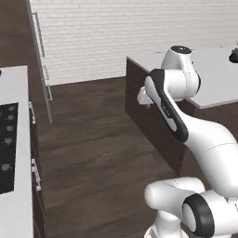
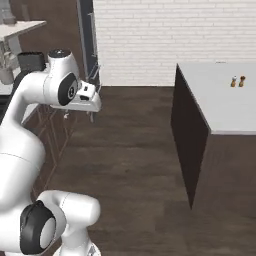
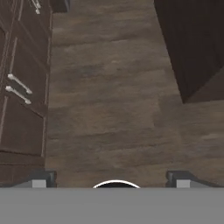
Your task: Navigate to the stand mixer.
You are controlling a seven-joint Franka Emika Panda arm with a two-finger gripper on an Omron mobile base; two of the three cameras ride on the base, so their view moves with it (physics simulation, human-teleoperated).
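Observation:
The stand mixer is out of view; nothing I can name as it shows. A pale grey shape [image 2: 6, 70] at the far left edge sits half behind my arm, too cut off to identify. My gripper [image 3: 111, 181] hangs over the wooden floor [image 3: 109, 109], pointing down. Its two fingertips [image 3: 40, 180] stand wide apart with nothing between them, so it is open. The hand [image 2: 87, 97] is held out in front of the arm, above the aisle between the left cabinets and the island.
A dark island with a pale top [image 2: 225, 100] stands on the right, two small shakers [image 2: 237, 81] on it. A dark object [image 1: 234, 55] sits at its far end. On the left are a counter with a cooktop [image 1: 7, 144] and dark drawers [image 3: 17, 89].

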